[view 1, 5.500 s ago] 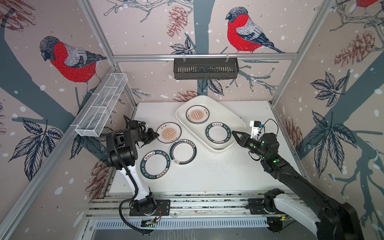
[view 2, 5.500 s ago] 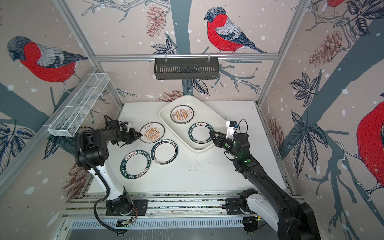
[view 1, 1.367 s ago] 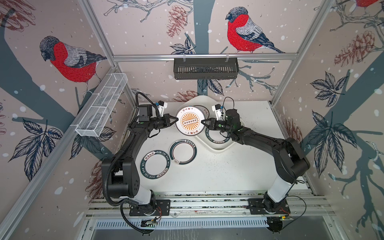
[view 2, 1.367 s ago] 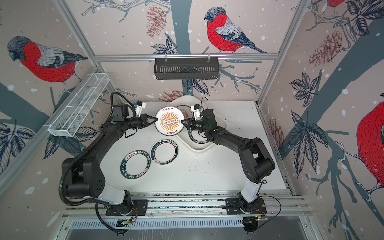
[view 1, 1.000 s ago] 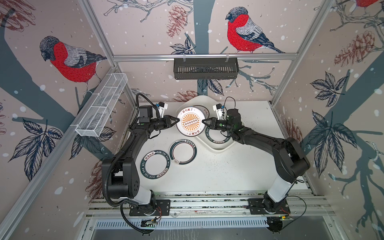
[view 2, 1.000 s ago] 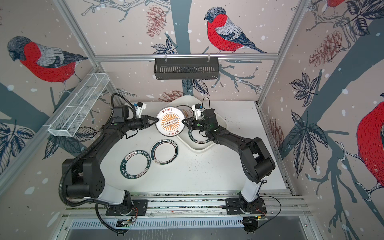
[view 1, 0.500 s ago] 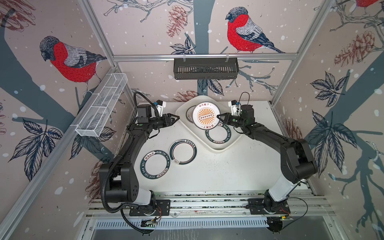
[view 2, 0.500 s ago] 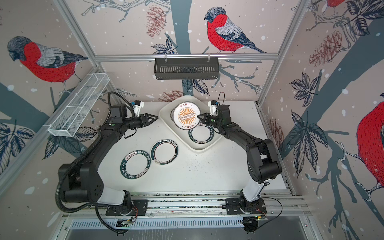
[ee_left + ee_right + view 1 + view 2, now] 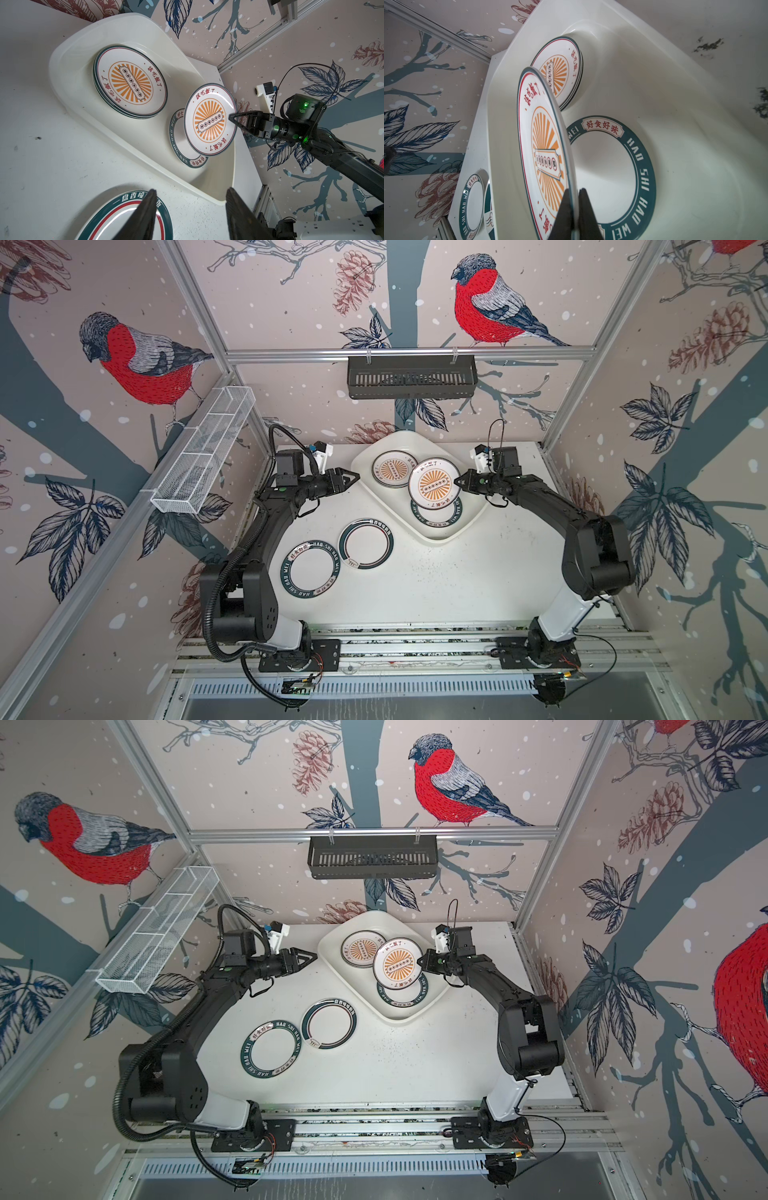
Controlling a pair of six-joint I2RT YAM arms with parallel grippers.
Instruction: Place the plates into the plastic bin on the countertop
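In both top views the right gripper (image 9: 459, 482) pinched a sunburst plate (image 9: 433, 485) above the plastic bin (image 9: 473, 512); the left gripper (image 9: 354, 479) stood open and empty beside the bin. In the left wrist view its jaws gaped over the countertop (image 9: 41, 155). In the right wrist view the fingers (image 9: 564, 207) clamped the plate's rim.

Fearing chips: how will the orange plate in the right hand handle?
Probably stiff: the orange plate shows no bend, pinched at one edge by the right hand. Glossy glaze, likely slippery. Could chip on the ringed plate beneath.
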